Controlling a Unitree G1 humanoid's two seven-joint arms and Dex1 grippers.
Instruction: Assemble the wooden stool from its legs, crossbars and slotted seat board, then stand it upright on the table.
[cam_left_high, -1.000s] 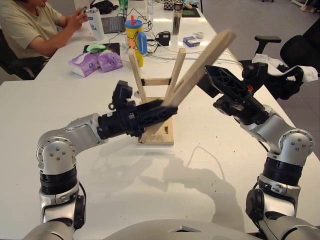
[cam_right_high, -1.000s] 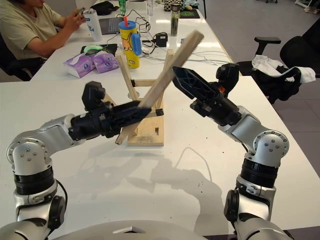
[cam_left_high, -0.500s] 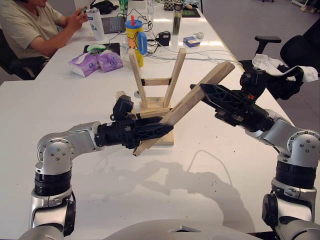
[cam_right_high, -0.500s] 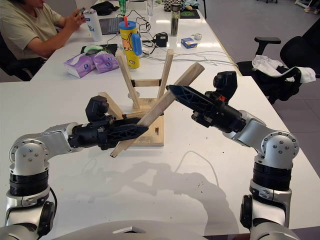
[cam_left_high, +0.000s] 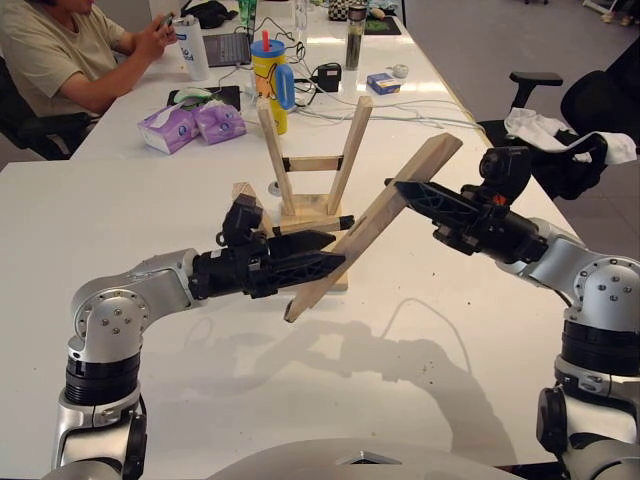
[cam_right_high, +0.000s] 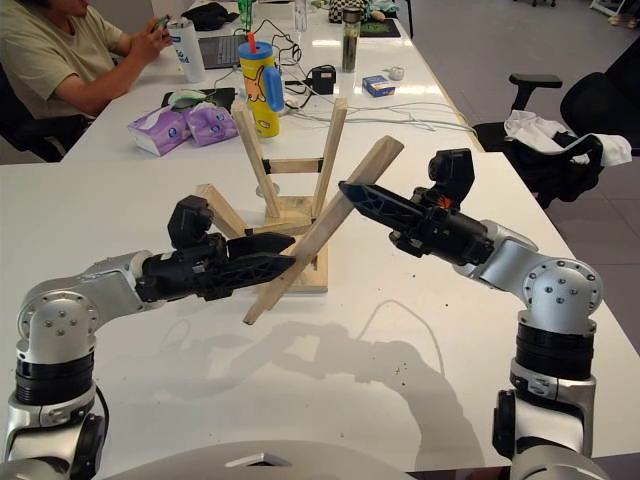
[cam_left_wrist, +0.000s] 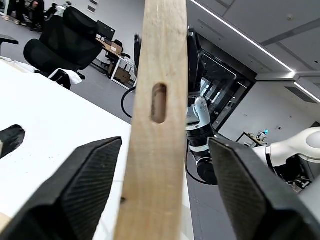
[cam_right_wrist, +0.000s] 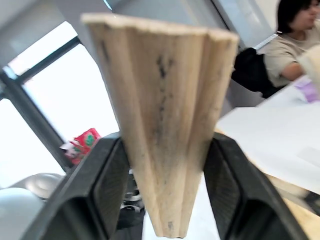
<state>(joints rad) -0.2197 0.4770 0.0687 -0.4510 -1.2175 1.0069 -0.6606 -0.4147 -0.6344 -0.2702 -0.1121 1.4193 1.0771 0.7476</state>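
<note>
Within right hand, slanted leg

Bright, even overhead light from ceiling strips. The wooden leg casts a soft, diffuse shadow on the white bench. A window glares white.

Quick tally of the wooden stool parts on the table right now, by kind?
Legs: 4 (two upright, one tilted, one held in the right gripper)
Crossbars: 2 (one between the upright legs, one low by the board)
Seat board: 1
Total: 7
</note>
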